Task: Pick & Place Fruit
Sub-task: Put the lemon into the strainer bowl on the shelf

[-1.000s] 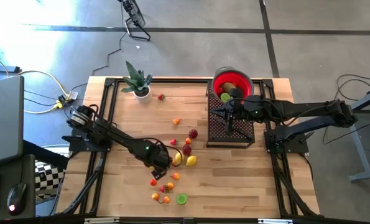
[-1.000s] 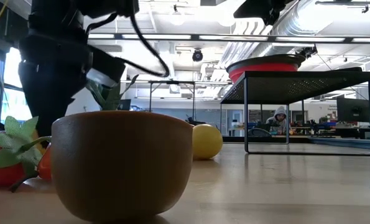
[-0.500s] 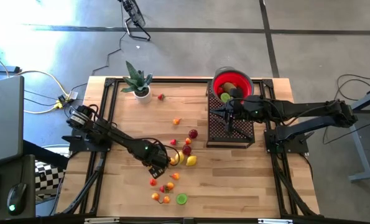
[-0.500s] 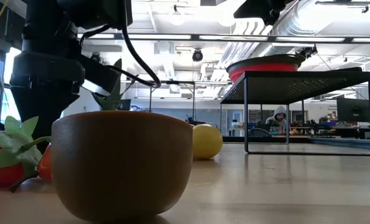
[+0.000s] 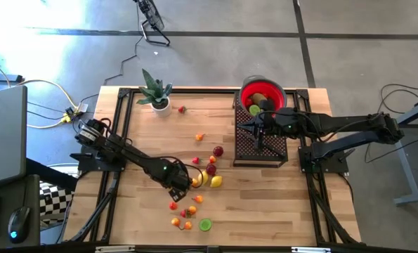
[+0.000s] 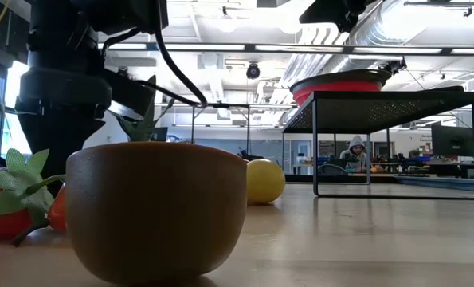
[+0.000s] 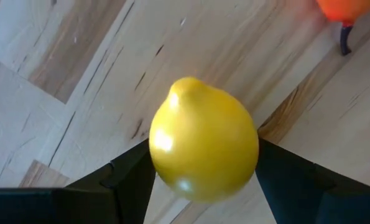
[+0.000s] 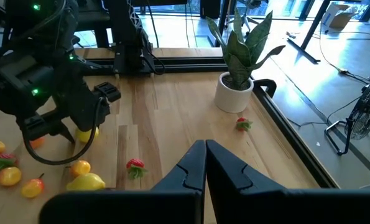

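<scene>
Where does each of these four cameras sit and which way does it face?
High view: above the table, looking straight down; both arms show, left gripper among the fruit, right gripper over the black mesh rack.
Low view: at table-top height, looking level across; a brown bowl fills the front, a dark arm stands behind it.
Left wrist view: looks down past its own fingers, closed on a yellow lemon.
Right wrist view: looks across the table past its shut fingers at the left arm.
Shared: the right wrist and high views both show the potted plant.

Honestly can't make out any readable text, labels, brand names or numbers on anything in these views, nothing legible.
</scene>
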You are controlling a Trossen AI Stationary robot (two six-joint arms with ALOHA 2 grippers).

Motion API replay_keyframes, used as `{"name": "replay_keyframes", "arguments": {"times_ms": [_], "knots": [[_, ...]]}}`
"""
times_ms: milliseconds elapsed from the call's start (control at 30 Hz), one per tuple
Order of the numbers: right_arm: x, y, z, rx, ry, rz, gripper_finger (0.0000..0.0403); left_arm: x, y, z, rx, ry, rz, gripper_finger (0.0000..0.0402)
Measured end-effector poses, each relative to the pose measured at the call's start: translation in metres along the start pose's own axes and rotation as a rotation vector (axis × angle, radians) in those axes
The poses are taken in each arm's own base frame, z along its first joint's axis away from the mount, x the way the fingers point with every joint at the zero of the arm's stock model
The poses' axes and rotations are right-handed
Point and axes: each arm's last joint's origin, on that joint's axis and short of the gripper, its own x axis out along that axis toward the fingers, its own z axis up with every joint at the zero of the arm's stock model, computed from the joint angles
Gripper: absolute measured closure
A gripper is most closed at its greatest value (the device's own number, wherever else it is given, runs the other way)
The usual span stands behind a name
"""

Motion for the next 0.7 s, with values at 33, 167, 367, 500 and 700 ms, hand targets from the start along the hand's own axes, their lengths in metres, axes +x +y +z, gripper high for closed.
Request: {"name": "replay_keyframes", "arguments": {"times_ms": [33,167,367,500,700], "knots": [[0.0,0.0,0.0,0.0,0.0,0.0,0.0398,0.0,-0.0002,0.0002,-0.001,-0.004,-0.001,0.0151],[0.0,-0.0001,0.0,0.0,0.0,0.0,0.0398,0.0,-0.0023,0.0023,-0.003,-0.035,-0.017,0.0151],[0.0,0.0,0.0,0.0,0.0,0.0,0.0398,-0.0003,-0.0045,0.0079,-0.035,-0.144,-0.007,0.0151],[0.0,0.0,0.0,0.0,0.0,0.0,0.0398,-0.0002,-0.0053,0.0074,-0.033,-0.138,-0.016,0.0151],[0.0,0.0,0.0,0.0,0.0,0.0,0.0398,-0.0001,-0.0051,0.0066,-0.032,-0.116,-0.022,0.0152]]}}
